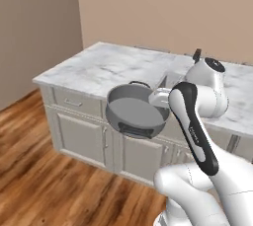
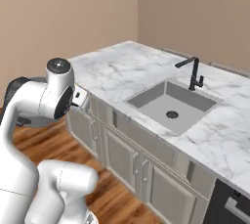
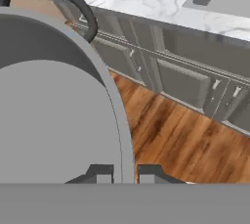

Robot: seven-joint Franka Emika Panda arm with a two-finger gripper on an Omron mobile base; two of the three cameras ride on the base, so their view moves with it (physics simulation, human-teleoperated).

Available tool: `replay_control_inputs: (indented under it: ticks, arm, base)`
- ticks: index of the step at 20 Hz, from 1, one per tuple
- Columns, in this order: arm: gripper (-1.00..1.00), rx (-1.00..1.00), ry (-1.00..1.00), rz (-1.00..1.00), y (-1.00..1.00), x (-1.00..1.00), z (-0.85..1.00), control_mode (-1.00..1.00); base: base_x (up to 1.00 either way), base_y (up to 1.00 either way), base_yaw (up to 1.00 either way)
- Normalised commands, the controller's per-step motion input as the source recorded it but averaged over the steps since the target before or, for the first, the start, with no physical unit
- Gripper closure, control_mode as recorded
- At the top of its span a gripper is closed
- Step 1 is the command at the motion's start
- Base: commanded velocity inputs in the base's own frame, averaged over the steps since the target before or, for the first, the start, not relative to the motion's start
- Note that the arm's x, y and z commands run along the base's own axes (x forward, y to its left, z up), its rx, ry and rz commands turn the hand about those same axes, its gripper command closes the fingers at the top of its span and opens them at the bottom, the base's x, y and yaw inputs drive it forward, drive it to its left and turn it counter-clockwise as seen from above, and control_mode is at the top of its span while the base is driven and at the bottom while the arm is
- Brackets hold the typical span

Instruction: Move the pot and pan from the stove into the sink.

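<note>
1. While the pot (image 1: 134, 111) hangs in the air before the cabinet fronts, out over the wooden floor (image 1: 44, 161), we judge a slip would drop it there; it has not yet reached the marble countertop (image 1: 106, 64).
2. From the right, the sink (image 2: 171, 103) lies unoccupied beside its black faucet (image 2: 194, 74), well apart from the arm; beige walls surround us.
3. Through the hand camera, our claw (image 3: 124, 173) is clenched on the pot's rim alone, a thin hold that may let it tilt.

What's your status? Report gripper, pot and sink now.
Gripper shut on pot rim. Pot held in the air over the floor, in front of the cabinets. Sink empty, faucet at its back edge. Nothing in the way.
</note>
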Motion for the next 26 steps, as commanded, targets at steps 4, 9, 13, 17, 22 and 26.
replay_control_inputs:
  ticks: [4, 9, 13, 17, 22, 26]
  arm:
    - [1.0, 0.0, 0.0, 0.0, 0.0, 0.0, 0.0, 1.0]
    - [1.0, 0.0, 0.0, 0.0, 0.0, 0.0, 0.0, 1.0]
    - [1.0, 0.0, 0.0, 0.0, 0.0, 0.0, 0.0, 1.0]
    - [1.0, 0.0, 0.0, 0.0, 0.0, 0.0, 0.0, 1.0]
    - [1.0, 0.0, 0.0, 0.0, 0.0, 0.0, 0.0, 1.0]
    - [1.0, 0.0, 0.0, 0.0, 0.0, 0.0, 0.0, 1.0]
  base:
    - [0.0, -0.06, -0.5]
    - [0.0, -0.1, -0.49]
    - [0.0, -0.11, -0.49]
    - [0.0, -0.12, -0.48]
    - [0.0, -0.13, -0.48]
    - [-0.07, -0.22, -0.33]
